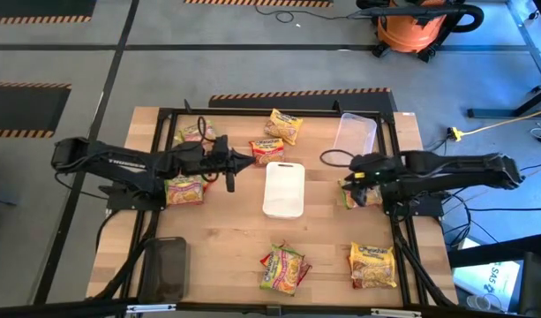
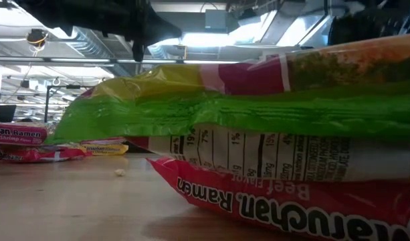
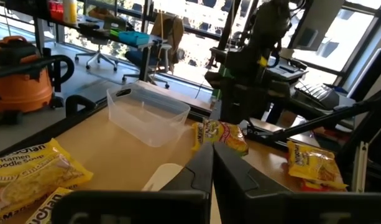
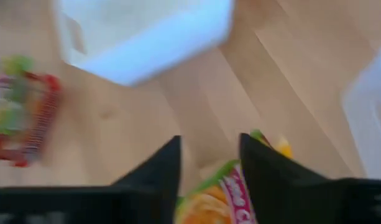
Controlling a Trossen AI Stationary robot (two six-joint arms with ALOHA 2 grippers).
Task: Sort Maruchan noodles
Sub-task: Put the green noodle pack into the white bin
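Several Maruchan noodle packets lie flat on the wooden table: yellow ones at the far side (image 1: 285, 125) and near right (image 1: 373, 263), a red one (image 1: 267, 150), and a red and green pile (image 1: 283, 269) at the near edge. My left gripper (image 1: 250, 160) (image 3: 212, 163) hovers shut and level above the table's middle left, holding nothing. My right gripper (image 1: 351, 170) (image 4: 209, 158) tilts downward with its fingers apart, above a yellow-green packet (image 1: 361, 196) (image 4: 218, 196) that lies under it; I see no touch.
A white tray (image 1: 283, 190) sits at the table's centre, a clear tray (image 1: 354, 134) at the far right and a dark tray (image 1: 169, 268) at the near left. More packets lie under the left arm (image 1: 184, 188) (image 1: 192, 132). Black frame rails (image 1: 279, 111) border the table.
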